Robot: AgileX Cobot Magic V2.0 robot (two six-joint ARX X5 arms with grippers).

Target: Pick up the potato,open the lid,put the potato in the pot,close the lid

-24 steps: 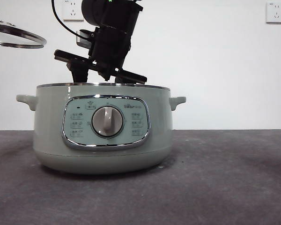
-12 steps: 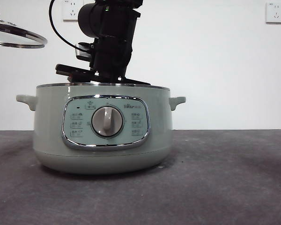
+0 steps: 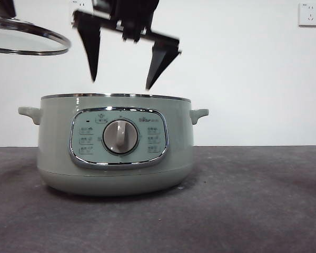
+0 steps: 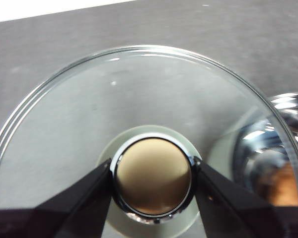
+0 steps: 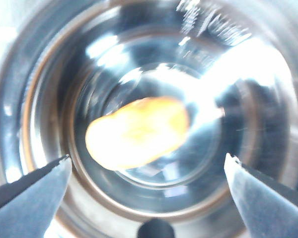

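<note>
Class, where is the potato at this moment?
The potato lies on the shiny bottom inside the pot, seen in the right wrist view directly below the open right pincer, which hangs above the pot's rim.

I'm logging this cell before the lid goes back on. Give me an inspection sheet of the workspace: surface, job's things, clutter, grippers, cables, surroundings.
Surface: dark grey table, bare around the pot.
Pot: pale green pot stands upright, open on top.
Potato: potato lies on the shiny floor inside the pot.
Lid: glass lid is held in the air, above and to one side of the pot.
Clutter: nothing seen.
Left gripper: left gripper is shut on the lid's knob.
Right gripper: right gripper hangs above the pot's mouth, open and empty.
Cables: nothing seen.
Surroundings: white wall with a socket.
</note>
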